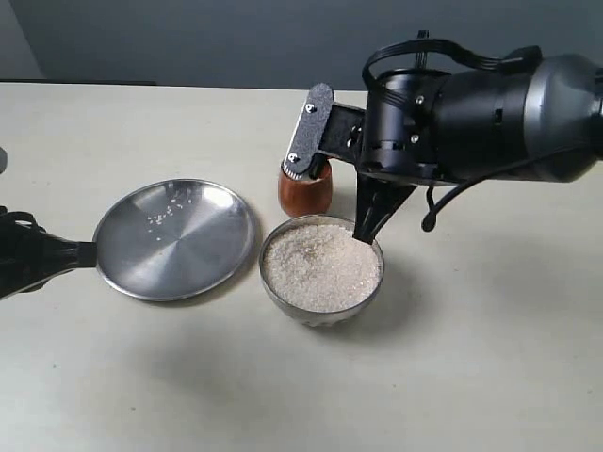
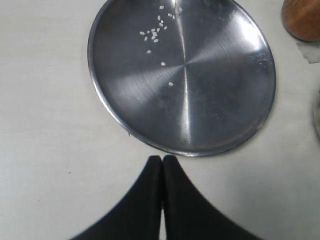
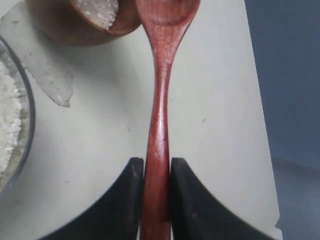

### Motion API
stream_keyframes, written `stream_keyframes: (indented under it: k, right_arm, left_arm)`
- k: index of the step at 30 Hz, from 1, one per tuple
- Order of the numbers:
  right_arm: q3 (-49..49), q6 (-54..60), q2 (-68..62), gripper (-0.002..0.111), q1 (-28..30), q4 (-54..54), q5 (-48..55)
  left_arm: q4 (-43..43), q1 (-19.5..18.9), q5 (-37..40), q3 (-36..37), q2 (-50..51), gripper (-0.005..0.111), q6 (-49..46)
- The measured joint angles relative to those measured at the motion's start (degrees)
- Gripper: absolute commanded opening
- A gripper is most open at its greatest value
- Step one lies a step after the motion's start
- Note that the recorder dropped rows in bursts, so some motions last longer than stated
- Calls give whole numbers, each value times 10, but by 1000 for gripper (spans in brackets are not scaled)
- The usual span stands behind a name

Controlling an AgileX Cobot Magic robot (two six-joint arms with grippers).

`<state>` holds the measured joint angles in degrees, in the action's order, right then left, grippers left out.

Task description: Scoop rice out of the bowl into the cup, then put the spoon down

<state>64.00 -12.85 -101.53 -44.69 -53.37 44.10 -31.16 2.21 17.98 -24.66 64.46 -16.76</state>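
The pale counter point(image 1: 490, 377) fills the scene, and over its right half the bulky black right arm point(image 1: 490, 113) reaches in toward the middle. At the left edge sits the left arm point(image 1: 28, 259), low on the counter. The left jaws are pressed flat together, tip against tip, with nothing between them, just off the left rim of the plate.

That flat round steel plate point(image 1: 188, 259) lies left of centre, well lit. Just to its right is the glass bowl point(image 1: 320, 315), the two rims close, though I cannot tell if they touch. The bowl is heaped nearly to its rim with rice point(image 1: 320, 264), a pale granular mound.

Just beyond the bowl, on the far side, stands the reddish-brown cup point(image 1: 306, 196), upright, partly hidden behind the right arm's grey finger plate. The right wrist view looks into it, and there is rice in the cup point(image 3: 100, 10).

Now the spoon point(image 3: 159, 100): the right jaws are parted only by the width of its slim handle and are clamped on it from both sides. The spoon's oval head is up against the cup's rim, though whether it touches is hard to call.

A translucent scrap point(image 3: 50, 80) lies on the counter between cup and bowl. Smallest of all, a scatter of loose grains point(image 2: 155, 35) sits on the plate.
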Motion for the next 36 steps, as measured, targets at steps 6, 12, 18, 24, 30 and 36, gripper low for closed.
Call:
stream_keyframes:
  k: [6, 12, 18, 24, 30, 36]
  right_arm:
    - [0, 7, -20, -1, -19, -34, 19]
    - [1, 3, -21, -1, -35, -66, 48]
    - [1, -24, -21, -1, -35, -73, 72]
    - [1, -145, -12, -1, -35, -6, -4]
    - [4, -169, -3, -1, -35, 253, -244]
    - [114, -167, -86, -1, -51, 390, -282]
  left_arm:
    - [0, 0, 0, 0, 0, 0, 0]
    - [0, 0, 0, 0, 0, 0, 0]
    - [0, 0, 0, 0, 0, 0, 0]
    - [0, 0, 0, 0, 0, 0, 0]
    - [0, 0, 0, 0, 0, 0, 0]
    - [0, 0, 0, 0, 0, 0, 0]
